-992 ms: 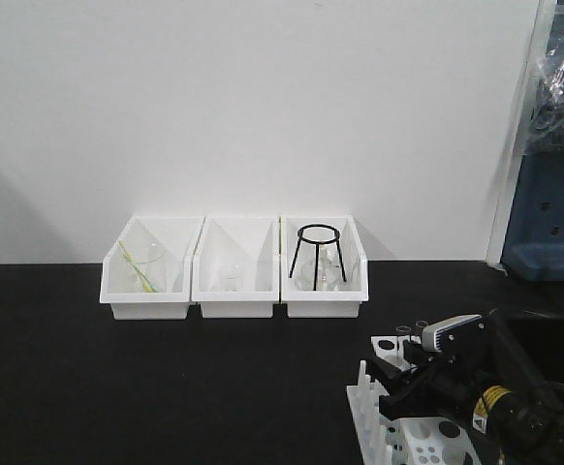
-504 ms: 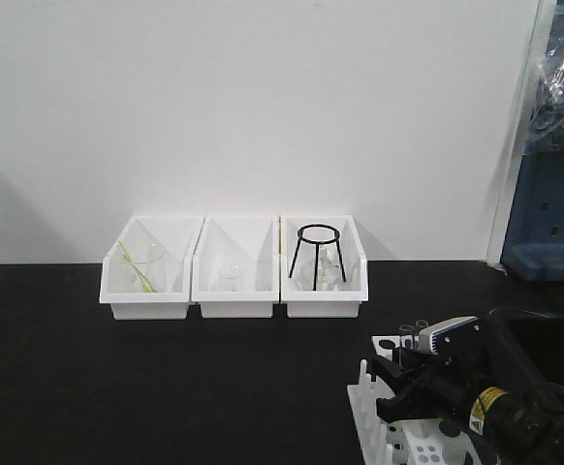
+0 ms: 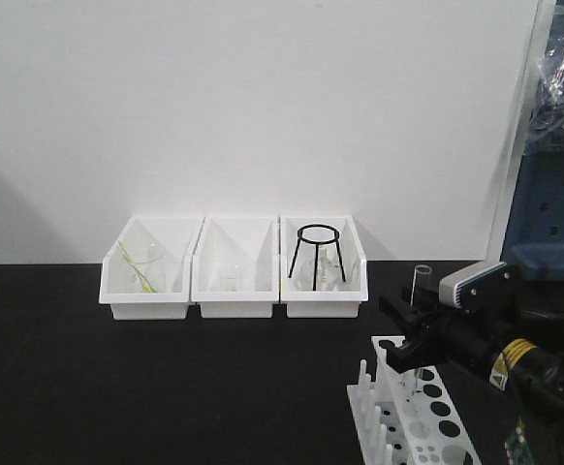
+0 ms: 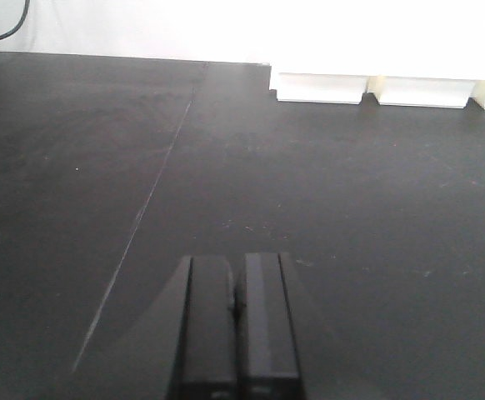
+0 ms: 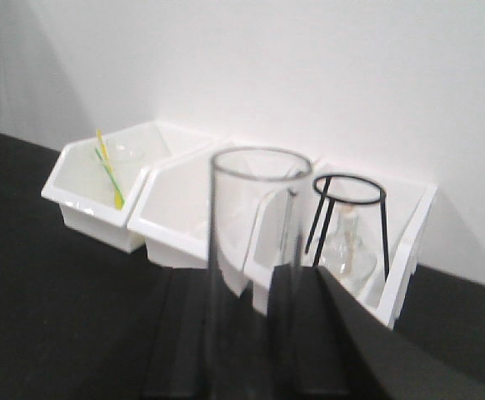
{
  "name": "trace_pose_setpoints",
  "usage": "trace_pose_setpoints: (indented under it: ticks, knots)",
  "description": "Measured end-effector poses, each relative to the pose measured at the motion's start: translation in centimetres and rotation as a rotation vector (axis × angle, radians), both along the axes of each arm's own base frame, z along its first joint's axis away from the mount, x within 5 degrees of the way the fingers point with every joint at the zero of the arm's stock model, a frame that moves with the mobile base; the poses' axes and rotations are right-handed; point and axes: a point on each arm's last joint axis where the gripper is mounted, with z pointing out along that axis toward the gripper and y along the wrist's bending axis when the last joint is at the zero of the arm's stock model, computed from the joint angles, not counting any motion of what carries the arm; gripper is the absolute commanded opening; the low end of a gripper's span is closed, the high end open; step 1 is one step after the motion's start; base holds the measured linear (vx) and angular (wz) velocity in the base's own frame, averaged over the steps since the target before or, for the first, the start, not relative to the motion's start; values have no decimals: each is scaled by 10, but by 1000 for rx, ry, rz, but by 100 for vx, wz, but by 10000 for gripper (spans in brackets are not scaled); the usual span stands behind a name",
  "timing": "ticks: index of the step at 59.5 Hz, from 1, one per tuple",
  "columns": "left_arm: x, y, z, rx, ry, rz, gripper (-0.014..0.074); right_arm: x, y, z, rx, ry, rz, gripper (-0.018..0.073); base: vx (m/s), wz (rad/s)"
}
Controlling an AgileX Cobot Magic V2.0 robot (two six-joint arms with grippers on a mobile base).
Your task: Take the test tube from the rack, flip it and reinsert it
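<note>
The white rack (image 3: 410,426) stands on the black table at the front right, with its pegs along the left side. My right gripper (image 3: 416,334) is shut on a clear glass test tube (image 3: 422,291). It holds the tube upright above the rack's far end, open rim up. In the right wrist view the tube (image 5: 251,242) stands between the two black fingers (image 5: 180,333). My left gripper (image 4: 236,265) is shut and empty, low over the bare black table. I cannot make out the second tube.
Three white bins (image 3: 234,283) stand in a row against the back wall. The left one holds a beaker with a yellow stick (image 3: 139,271), and the right one holds a black tripod stand (image 3: 318,254). A blue object (image 3: 553,223) stands at the far right.
My right gripper has risen from the rack's top and drawn the test tube up out of its hole. The rack's top plate now shows more fully.
</note>
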Motion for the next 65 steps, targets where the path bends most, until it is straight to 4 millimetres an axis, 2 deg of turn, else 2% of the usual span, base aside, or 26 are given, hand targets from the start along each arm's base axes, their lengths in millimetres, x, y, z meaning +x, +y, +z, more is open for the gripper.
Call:
trace_pose_setpoints:
  ticks: [13, 25, 33, 38, 47, 57, 65]
  knots:
    - [0, 0, 0, 0, 0, 0, -6, -29, -2, 60, -30, -94, 10, 116, 0, 0]
    - [0, 0, 0, 0, 0, 0, -6, -55, -2, 89, -27, -57, 38, 116, 0, 0]
    - [0, 0, 0, 0, 0, 0, -6, -60, 1, 90, -11, -20, 70, 116, 0, 0]
    - [0, 0, 0, 0, 0, 0, -6, -62, 3, 87, -67, -22, 109, 116, 0, 0]
    - [0, 0, 0, 0, 0, 0, -6, -65, 5, 77, -283, -36, 171, 116, 0, 0]
    - [0, 0, 0, 0, 0, 0, -6, -59, -6, 69, -517, -50, 63, 116, 0, 0]
    - [0, 0, 0, 0, 0, 0, -6, -55, -12, 71, -723, -127, 30, 118, 0, 0]
